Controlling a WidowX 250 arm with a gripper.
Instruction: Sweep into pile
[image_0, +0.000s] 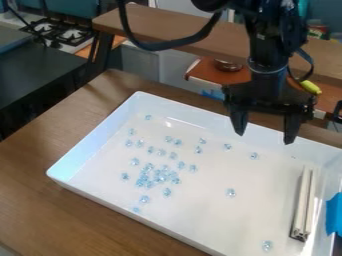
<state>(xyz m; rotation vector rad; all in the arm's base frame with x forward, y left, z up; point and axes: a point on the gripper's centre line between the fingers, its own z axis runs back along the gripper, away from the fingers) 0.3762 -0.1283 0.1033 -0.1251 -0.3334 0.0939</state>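
My gripper (265, 134) hangs above the far side of the white tray, right of centre, open with nothing between its fingers. In the white tray (93, 145) lie many small, clear bluish pieces. A loose cluster of these pieces (159, 175) sits left of the middle, with others scattered around it. Single pieces lie farther off, such as one piece (230, 192) near the centre right and another piece (267, 245) toward the near edge. A pale, long bar (304, 202) rests along the tray's right side, apart from the gripper.
The tray stands on a brown wooden table (40, 200). Blue tape (335, 214) is at the tray's right edge. Behind are a wooden shelf (167, 27), a toy stove (63, 32), a metal bowl (228, 65) and a yellow object (310, 87).
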